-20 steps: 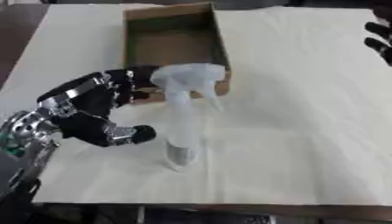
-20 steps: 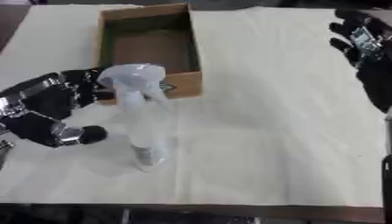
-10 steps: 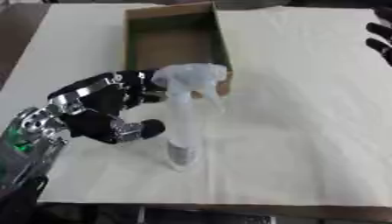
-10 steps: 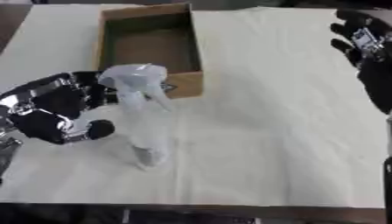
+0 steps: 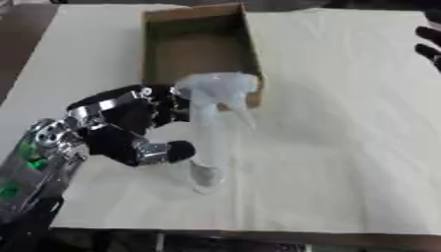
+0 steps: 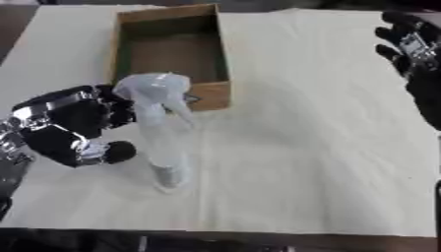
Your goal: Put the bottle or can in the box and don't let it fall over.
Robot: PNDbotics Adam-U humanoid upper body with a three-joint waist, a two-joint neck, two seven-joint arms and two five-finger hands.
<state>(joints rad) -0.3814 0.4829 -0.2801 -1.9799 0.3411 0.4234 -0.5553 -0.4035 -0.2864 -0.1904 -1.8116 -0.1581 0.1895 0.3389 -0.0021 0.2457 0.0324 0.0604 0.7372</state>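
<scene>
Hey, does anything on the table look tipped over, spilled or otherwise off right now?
Nothing stands out. The clear spray bottle stands upright on the white cloth, just in front of the cardboard box, with the left hand open beside it. No spill shows.

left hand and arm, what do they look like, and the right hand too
The left hand is mostly black, with silver metal segments along the fingers and rounded black fingertips. Its forearm is shiny silver with small green marks on the side. The right hand, at the view's right edge, is black as well, with a silver-grey patch on it. No loose cables show on either.
</scene>
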